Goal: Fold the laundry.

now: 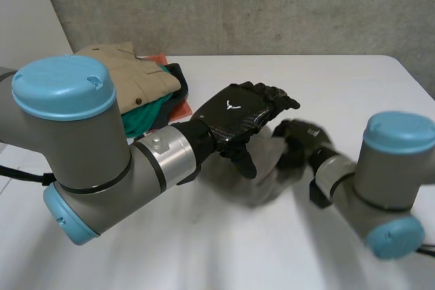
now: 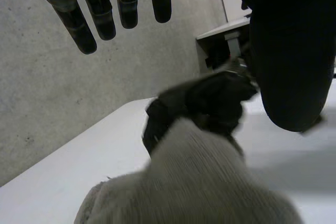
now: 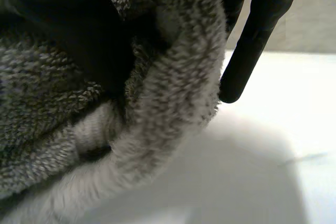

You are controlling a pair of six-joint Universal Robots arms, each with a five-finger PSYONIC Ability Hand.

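A grey fleecy cloth (image 3: 173, 93) is bunched up against my right hand (image 3: 252, 40), which is shut on it. In the left wrist view the right hand (image 2: 210, 100) grips the top of the cloth (image 2: 194, 182), which hangs down from it. In the head view the right hand (image 1: 299, 142) is above the middle of the white table (image 1: 326, 86), and the cloth (image 1: 262, 185) is a grey blur beneath it. My left hand (image 1: 238, 117) hovers just to its left, open, with straight fingers (image 2: 84, 24) holding nothing.
A pile of laundry lies at the table's back left: a tan shirt (image 1: 129, 73) on top, with green cloth (image 1: 146, 119) and orange cloth (image 1: 182, 108) beneath. A grey wall (image 1: 272, 5) runs behind the table.
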